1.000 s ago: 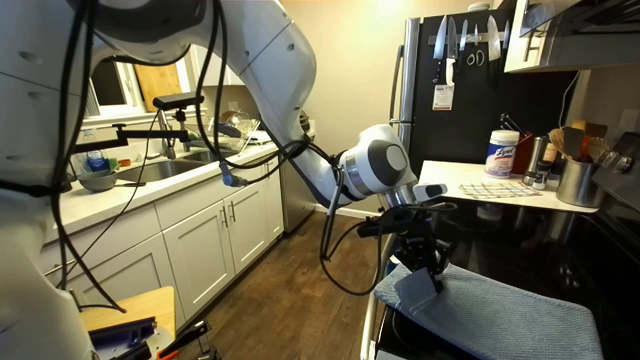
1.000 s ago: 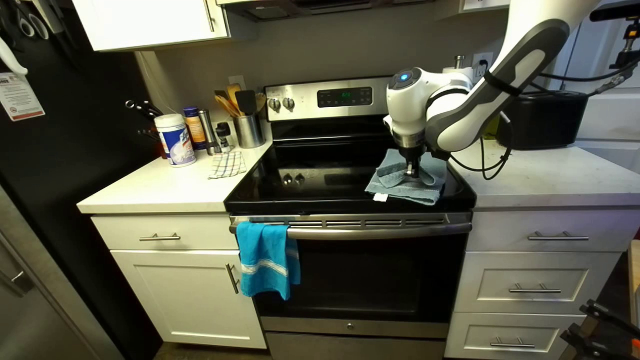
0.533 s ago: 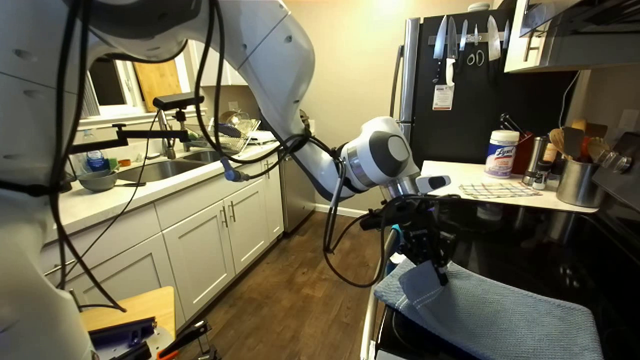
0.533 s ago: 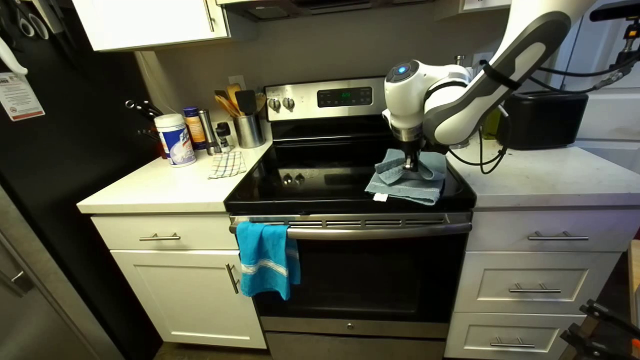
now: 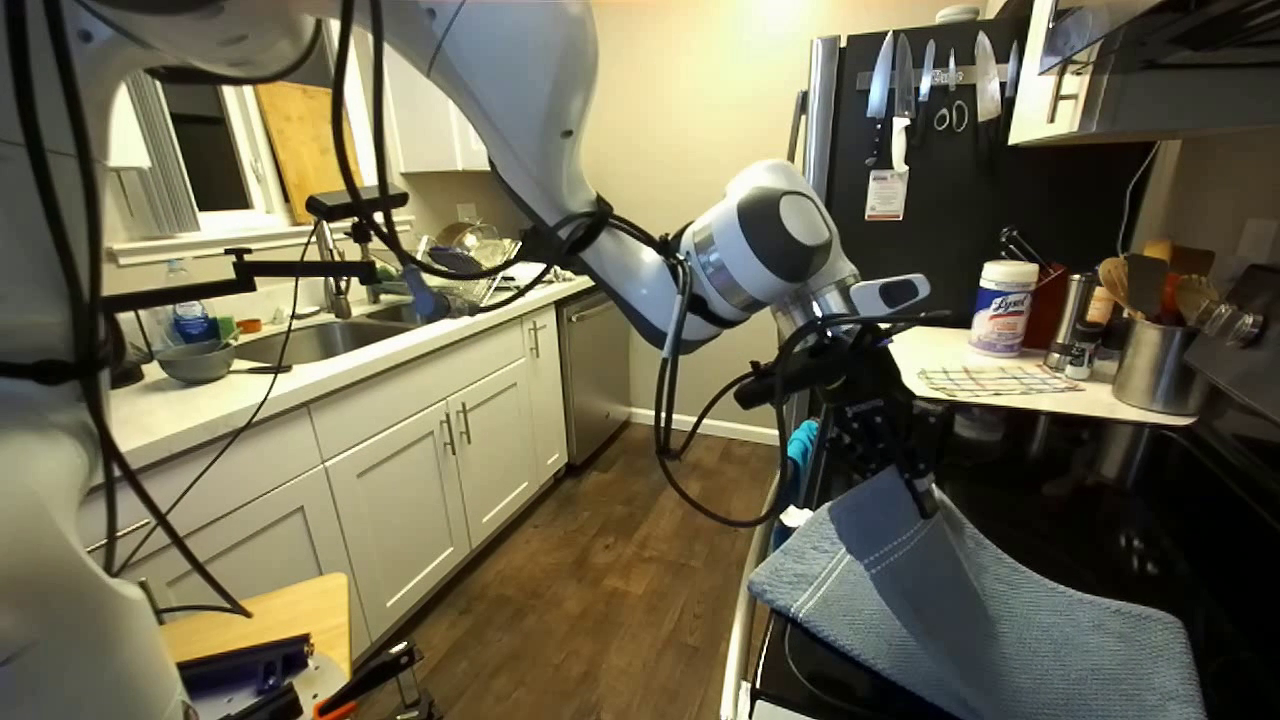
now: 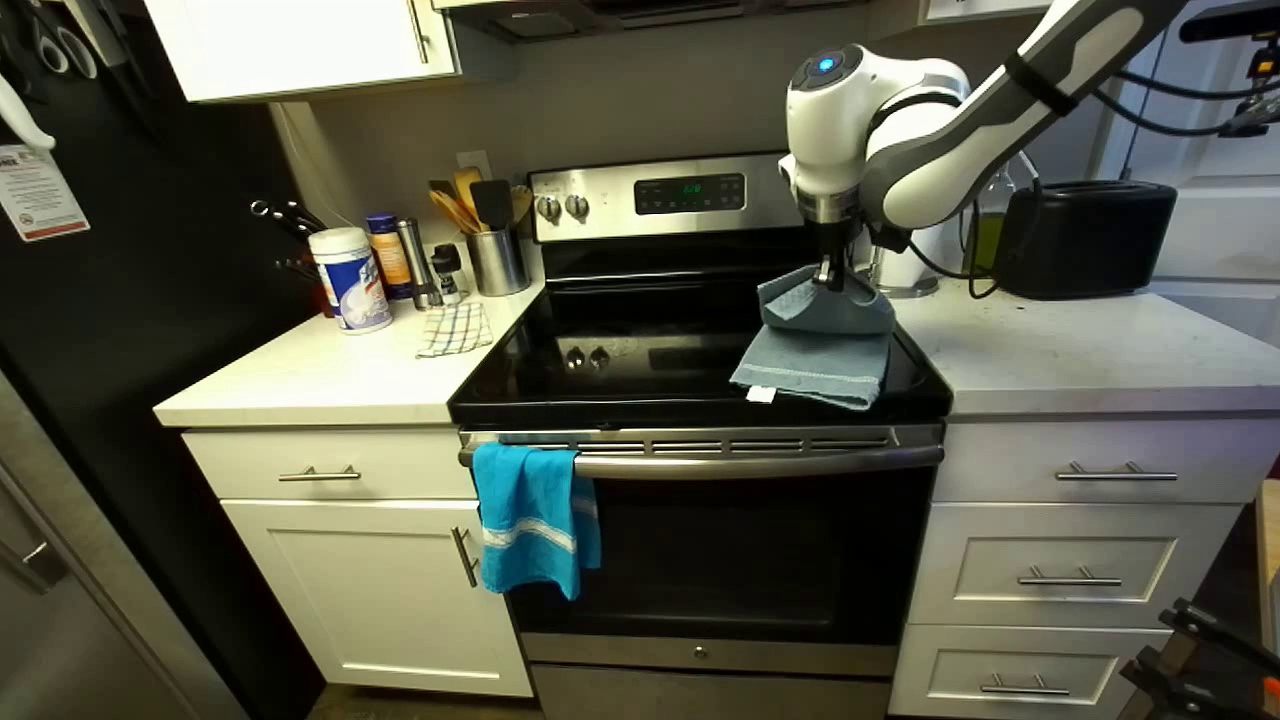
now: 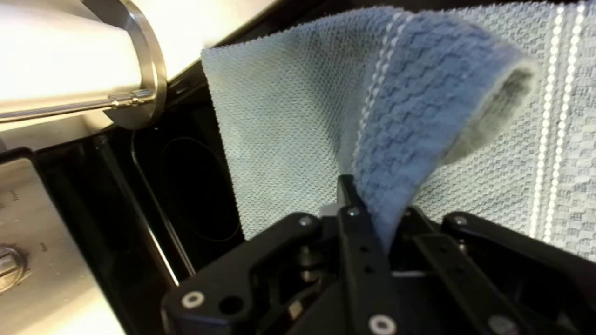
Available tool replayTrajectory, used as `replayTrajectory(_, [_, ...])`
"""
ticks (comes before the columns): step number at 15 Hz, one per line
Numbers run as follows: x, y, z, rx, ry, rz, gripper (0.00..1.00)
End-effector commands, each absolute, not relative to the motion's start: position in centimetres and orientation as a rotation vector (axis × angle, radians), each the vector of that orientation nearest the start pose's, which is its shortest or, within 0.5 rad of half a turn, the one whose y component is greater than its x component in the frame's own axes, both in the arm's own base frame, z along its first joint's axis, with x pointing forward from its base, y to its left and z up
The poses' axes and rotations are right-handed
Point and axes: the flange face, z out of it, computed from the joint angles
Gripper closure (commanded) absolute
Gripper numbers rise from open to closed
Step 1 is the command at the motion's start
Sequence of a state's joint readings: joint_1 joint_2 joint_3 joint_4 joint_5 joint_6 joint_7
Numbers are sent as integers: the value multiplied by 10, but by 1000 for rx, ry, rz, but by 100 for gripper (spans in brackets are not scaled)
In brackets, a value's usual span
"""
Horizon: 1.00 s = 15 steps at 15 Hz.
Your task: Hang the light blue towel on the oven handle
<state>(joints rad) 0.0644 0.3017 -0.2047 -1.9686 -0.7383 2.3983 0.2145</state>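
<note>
The light blue towel (image 6: 815, 355) lies partly on the black cooktop (image 6: 630, 385), with 1 fold raised by the gripper (image 7: 379, 200), whose jaws are clamped on it. The hold looks narrow, so slipping seems the chief risk: the weight of the layers below could work the fold loose on the way to the oven handle (image 6: 740, 467). If the fold belongs to just 1 layer, the towel may open crookedly, hang lopsided over the handle and slide off. Carried too far along, it might also snag the bright blue cloth (image 6: 535, 520) draped at the handle's end.

The towel is dusty blue and nubbly, with 2 pairs of pale dashed lines seen in the wrist view. Its raised part peaks at the gripper and slopes down; the rest lies fairly flat, a white tag (image 6: 761, 394) at the edge nearest the handle.
</note>
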Motion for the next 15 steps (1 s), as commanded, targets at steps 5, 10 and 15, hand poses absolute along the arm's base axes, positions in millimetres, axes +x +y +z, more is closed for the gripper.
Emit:
replayTrajectory(5, [582,-97,430,2513,190,284,98])
replayTrajectory(10, [575,-86,466,2467,183,315,98])
replayTrajectory(15, [572,-45,473,2470,292,332,98])
